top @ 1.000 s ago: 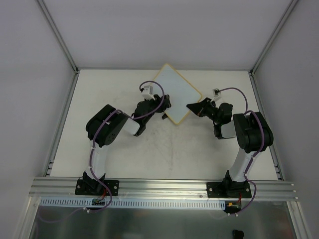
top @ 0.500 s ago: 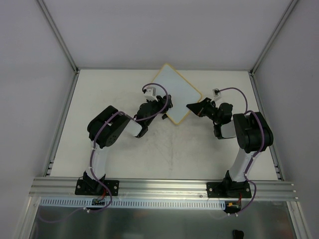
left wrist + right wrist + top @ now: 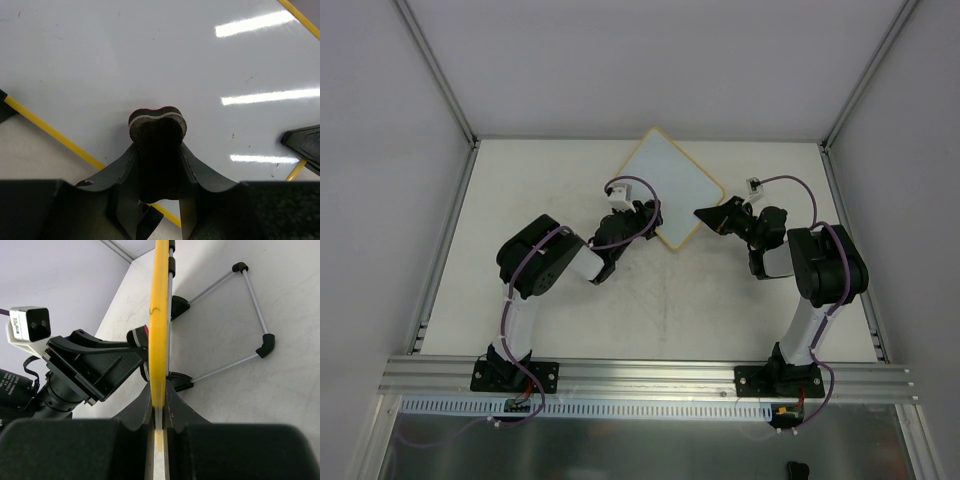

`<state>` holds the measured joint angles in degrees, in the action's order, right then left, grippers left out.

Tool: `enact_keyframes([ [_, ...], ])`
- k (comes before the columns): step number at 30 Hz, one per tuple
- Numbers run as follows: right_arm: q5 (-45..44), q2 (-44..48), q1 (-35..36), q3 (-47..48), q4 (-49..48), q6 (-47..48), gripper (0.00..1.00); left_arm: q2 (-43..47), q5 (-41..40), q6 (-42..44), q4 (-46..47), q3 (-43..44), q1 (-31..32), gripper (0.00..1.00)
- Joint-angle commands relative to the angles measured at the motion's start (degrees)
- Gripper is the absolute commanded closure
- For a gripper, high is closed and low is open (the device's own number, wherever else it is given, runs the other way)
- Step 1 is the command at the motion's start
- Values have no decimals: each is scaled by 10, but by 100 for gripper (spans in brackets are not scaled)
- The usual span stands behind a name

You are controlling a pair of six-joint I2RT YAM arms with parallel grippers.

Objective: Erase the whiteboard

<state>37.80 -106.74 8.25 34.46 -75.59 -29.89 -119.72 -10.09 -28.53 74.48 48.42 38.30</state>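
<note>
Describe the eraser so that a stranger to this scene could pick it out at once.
Find the yellow-framed whiteboard at the far middle of the table, its edge clamped by the right gripper. The eraser is the small dark block pinched in the left gripper, facing the board's white side. Its pale band and red backing set it apart from the black fingers.

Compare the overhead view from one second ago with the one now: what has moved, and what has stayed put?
The left gripper, shut on the eraser, drew back a little over the whiteboard toward the near side, its elbow shifting right. Nothing was grasped or released. The right gripper stayed clamped on the board's edge; the board did not move.
</note>
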Motion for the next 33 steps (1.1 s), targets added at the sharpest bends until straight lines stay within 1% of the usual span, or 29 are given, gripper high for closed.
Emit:
enact_keyframes([
  [1,39,-1,7,12,-122,0,100,4,4,17,67,43,10,100],
  [10,40,-1,7,12,-122,0,100,-5,13,34,12,116,-5,100],
  [14,41,-1,7,14,-122,0,100,3,16,32,13,100,-7,100],
  [20,42,-1,8,13,-122,-1,100,1,18,-2,36,59,-5,100],
  [26,41,-3,8,14,-122,-2,100,2,0,-13,54,26,12,100],
  [28,41,-2,8,14,-122,-2,100,0,5,-15,52,33,15,100],
  [33,41,-1,7,14,-123,-1,100,-5,17,-9,10,64,16,100],
])
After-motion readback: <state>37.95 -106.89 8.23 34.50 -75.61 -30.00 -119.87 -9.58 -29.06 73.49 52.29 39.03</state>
